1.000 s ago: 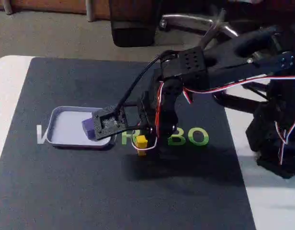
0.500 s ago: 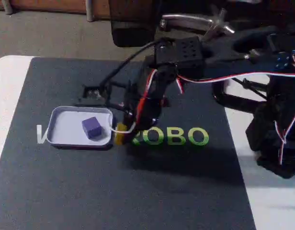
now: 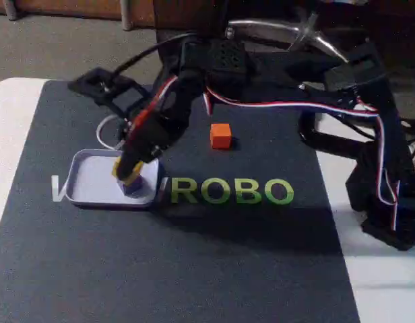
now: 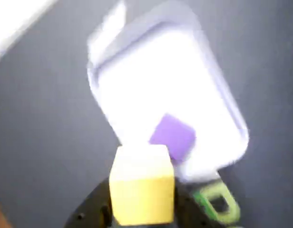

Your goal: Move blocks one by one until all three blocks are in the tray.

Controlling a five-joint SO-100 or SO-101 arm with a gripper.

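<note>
The end effector [image 3: 131, 173], gripping the yellow block [image 4: 141, 191], has swung from beside the tray [image 3: 86, 182] to over its 3 o'clock end, above the purple block [image 4: 172, 135]; orange block [image 3: 221, 135] remains outside.

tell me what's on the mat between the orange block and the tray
Nothing lies on that strip of dark mat. In the fixed view, the arm reaches above it from the orange block side toward the tray.

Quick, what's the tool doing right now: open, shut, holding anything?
Tool: shut on the yellow block, held over the tray next to the purple block.
</note>
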